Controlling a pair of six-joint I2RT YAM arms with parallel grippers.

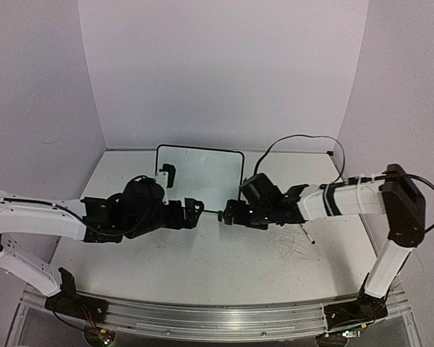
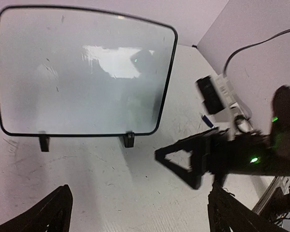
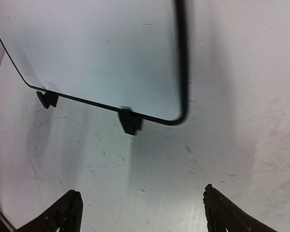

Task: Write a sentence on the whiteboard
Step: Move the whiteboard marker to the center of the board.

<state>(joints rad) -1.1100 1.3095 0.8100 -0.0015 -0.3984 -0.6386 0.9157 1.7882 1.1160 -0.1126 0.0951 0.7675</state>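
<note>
Both grippers open, empty, in front of the whiteboard.
The whiteboard [image 1: 200, 168] is standing upright on its black feet [image 2: 129, 139] at the far middle of the surface [image 1: 202, 275]. The left gripper [image 2: 139, 191] and right gripper [image 3: 141, 189] are pointing at each other, tips near but apart, just in front of the board. Each is spreading its fingers wide and holding nothing. The glossy board face is reflecting light.

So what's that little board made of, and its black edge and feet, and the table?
The whiteboard looks like a smooth glossy coated sheet, maybe plastic or painted metal: it reflects a bright patch of light. Its frame and feet look like dull black plastic, though I can't be sure. The table looks like a hard white matte top, scuffed with grey scratches.
</note>
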